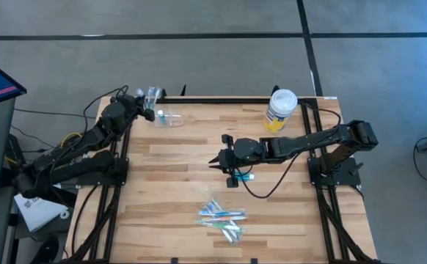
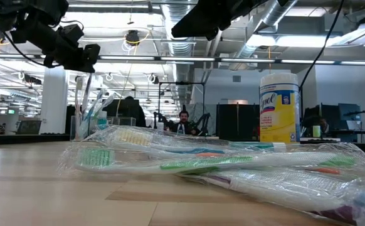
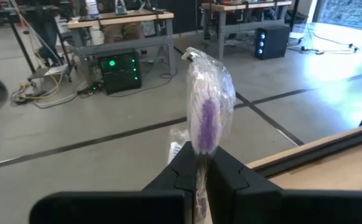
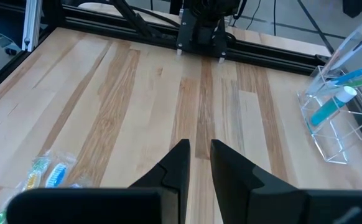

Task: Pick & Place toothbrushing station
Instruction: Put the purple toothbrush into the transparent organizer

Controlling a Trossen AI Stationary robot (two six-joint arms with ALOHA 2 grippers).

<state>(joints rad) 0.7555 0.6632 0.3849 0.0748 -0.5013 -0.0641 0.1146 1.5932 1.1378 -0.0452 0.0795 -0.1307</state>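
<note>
High view: your left end effector (image 1: 146, 97) sits at the far left corner of the table (image 1: 169, 176), just beside the clear cup (image 1: 171, 117), which lies close to the far edge. Left wrist view: the two dark fingers (image 3: 231, 171) of that end effector are clenched on a wrapped purple toothbrush (image 3: 206, 115), which stands upright between them with its bristled head above the fingertips and the room's floor behind it.

High view: your right arm reaches from the right side toward the middle of the table, and the right end effector (image 1: 215, 158) hovers over bare wood, well apart from the cup. Right wrist view: its fingers (image 4: 180, 163) stand slightly parted with only a narrow gap and nothing between them; wood shows through the gap. The same view shows the clear cup (image 4: 333, 118) farther off near the table's far rail, with a teal tube (image 4: 330, 106) leaning inside it.

High view: a bunch of wrapped toothbrushes (image 1: 222, 218) lies on the near half of the table, about midway across, apart from both end effectors. Low view: these toothbrushes (image 2: 195, 160) fill the foreground in their clear wrappers, green and pale bristles showing. A white-lidded jar with a yellow label (image 1: 280, 110) stands near the far right corner, just beside the right arm.
</note>
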